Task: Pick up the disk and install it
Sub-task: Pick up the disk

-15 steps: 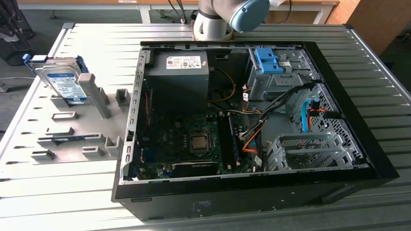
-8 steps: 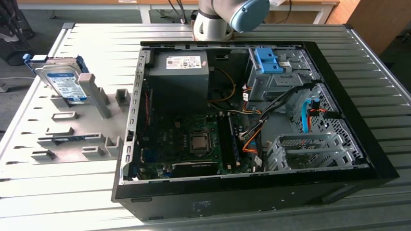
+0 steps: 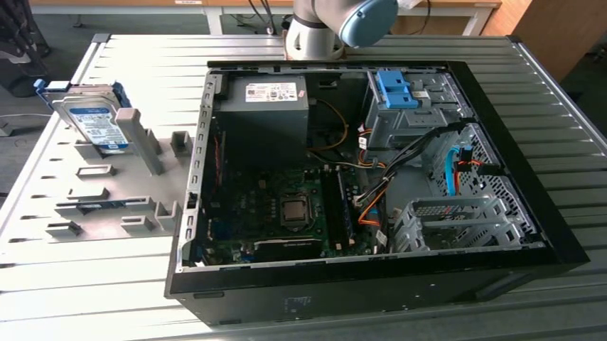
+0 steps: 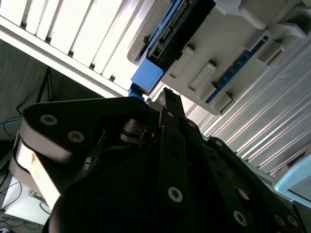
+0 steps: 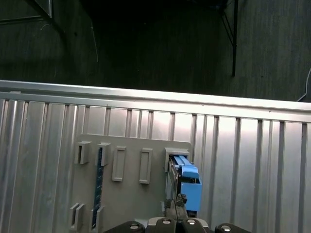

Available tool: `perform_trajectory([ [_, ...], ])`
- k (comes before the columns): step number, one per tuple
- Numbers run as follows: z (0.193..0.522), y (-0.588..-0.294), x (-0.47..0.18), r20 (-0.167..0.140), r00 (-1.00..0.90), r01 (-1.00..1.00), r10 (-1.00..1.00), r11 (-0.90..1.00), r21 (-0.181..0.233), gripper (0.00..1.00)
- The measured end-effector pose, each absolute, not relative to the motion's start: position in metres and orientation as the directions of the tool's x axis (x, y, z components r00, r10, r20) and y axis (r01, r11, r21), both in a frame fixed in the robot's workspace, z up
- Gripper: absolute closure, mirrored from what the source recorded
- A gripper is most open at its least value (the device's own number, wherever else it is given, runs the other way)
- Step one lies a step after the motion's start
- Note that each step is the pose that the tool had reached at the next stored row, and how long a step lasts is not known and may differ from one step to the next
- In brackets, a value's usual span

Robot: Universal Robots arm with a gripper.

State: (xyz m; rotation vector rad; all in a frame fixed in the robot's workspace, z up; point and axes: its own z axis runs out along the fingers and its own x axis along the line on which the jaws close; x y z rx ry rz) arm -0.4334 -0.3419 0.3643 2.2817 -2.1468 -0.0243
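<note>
Tool (image 5: 176, 204) nr disk's (image 5: 187, 187) blue edge; disk upright, rack (image 5: 131, 199) nr table (image 5: 252, 160) edge.

**Arm** (image 3: 328, 25): one, jointed. In the exterior view, at the upper edge, a silver-grey cylindrical joint housing with a pale blue end cap, tilted on its side.

**Gripper** (image 4: 169, 97): one, black, linkage type. In the second wrist view, a stack of dark bars and rounded plates with bright screw heads, narrowing to a slim tip that points away from the camera. In the first wrist view, the gripper (image 5: 176, 203) shows a dark base with round silver fasteners and a thin tapering tip.
</note>
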Motion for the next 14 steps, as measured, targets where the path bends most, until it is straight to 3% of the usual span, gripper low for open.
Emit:
perform_trajectory([
  [6, 0.3643, -0.3419, -0.4333, -0.005, 0.060, -0.998, -0.998, -0.061, 0.017, 0.89],
  [8, 0.3643, -0.3419, -0.4333, -0.005, 0.060, -0.998, -0.998, -0.061, 0.017, 0.77],
  [11, 0.3636, -0.3409, -0.4334, -0.005, 0.053, -0.998, -0.999, -0.053, 0.017, 0.71],
  [14, 0.3612, -0.3392, -0.4334, -0.005, 0.029, -0.999, -1.000, -0.029, 0.017, 0.53],
])
